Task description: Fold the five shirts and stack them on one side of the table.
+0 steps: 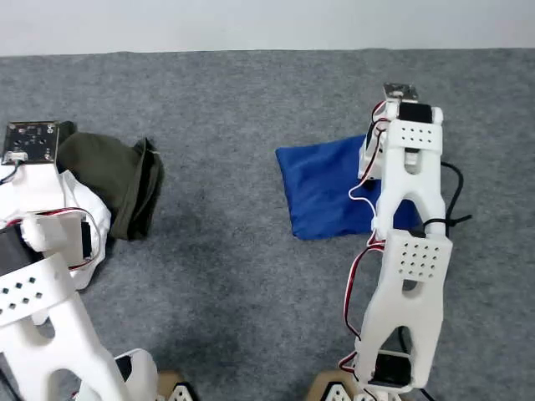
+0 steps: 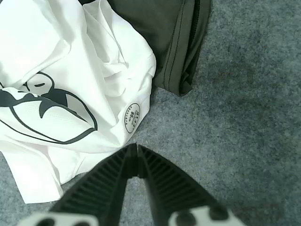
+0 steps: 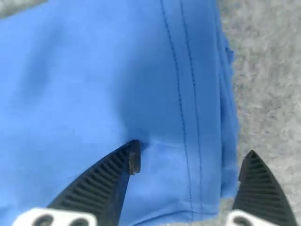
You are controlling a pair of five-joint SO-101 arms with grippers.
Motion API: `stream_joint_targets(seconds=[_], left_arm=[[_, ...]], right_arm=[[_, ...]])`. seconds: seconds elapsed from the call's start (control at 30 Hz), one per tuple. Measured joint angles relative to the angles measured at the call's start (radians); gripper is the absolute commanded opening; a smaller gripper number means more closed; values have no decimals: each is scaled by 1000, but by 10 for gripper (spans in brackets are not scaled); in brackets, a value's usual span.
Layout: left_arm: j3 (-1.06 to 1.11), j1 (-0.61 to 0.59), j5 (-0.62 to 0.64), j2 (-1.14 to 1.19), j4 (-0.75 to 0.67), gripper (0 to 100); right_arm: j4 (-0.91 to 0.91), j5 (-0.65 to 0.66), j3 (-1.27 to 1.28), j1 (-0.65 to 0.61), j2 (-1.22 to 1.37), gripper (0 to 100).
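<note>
White shirt point(image 2: 56, 56): round label point(image 2: 132, 117), print illegible; closed left end effector point(image 2: 137, 149) just beside it. Open right end effector point(image 3: 193, 157) straddles edge of blue shirt point(image 3: 70, 70).

left gripper point(image 2: 137, 149): jaws pressed together; right gripper point(image 3: 193, 157): jaws spread wide; right arm point(image 1: 410, 251): stretched forward
</note>
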Motion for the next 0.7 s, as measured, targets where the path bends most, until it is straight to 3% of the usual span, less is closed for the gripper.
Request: stream_joint_targets(seconds=[0.2, 0.43, 0.7], left_arm=[[0, 0, 0, 0, 0, 7], [0, 0, 0, 0, 0, 7], [0, 0, 0, 0, 0, 7]], right_arm=[[-84, -3, -2, -2, 55, 321], [-41, -3, -23, -31, 75, 2], [104, 71, -60, -35, 77, 10]])
